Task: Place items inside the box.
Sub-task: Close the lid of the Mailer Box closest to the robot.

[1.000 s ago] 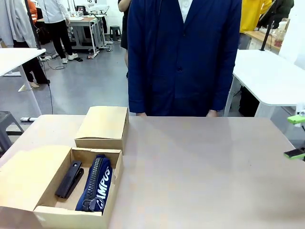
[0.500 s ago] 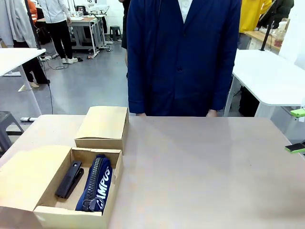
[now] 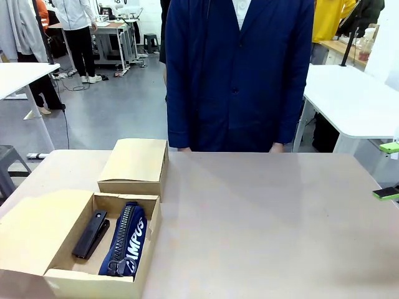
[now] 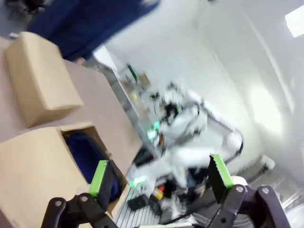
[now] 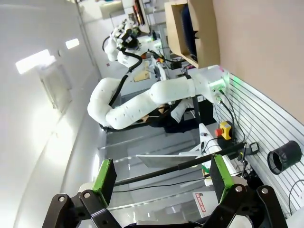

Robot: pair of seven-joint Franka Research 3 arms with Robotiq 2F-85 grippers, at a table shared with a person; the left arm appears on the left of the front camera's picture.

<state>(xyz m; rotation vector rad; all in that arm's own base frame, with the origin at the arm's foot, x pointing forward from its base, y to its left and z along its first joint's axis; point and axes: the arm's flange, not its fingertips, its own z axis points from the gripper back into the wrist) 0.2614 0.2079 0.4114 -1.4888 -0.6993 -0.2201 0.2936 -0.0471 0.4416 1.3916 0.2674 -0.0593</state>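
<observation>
The open cardboard box (image 3: 93, 283) sits at the table's near left corner. Inside it lie a black stapler (image 3: 91, 234) and a navy zip pouch with white lettering (image 3: 128, 240). My right gripper (image 3: 389, 170) shows at the right edge of the front view as two green pads well apart, open and holding nothing. In the right wrist view the right gripper (image 5: 161, 179) is open, far from the box (image 5: 209, 33). My left gripper (image 4: 159, 175) is open and empty, hovering near the box (image 4: 33, 166), with the navy pouch (image 4: 85, 152) in view.
A closed cardboard box (image 3: 134, 163) stands just behind the open one. A person in a dark blue coat (image 3: 240, 75) stands at the far edge with hands at the table edge. The tan tabletop (image 3: 262, 224) stretches bare to the right.
My right gripper has barely moved at the right edge of the front view. The box, its contents and the person have not moved.
</observation>
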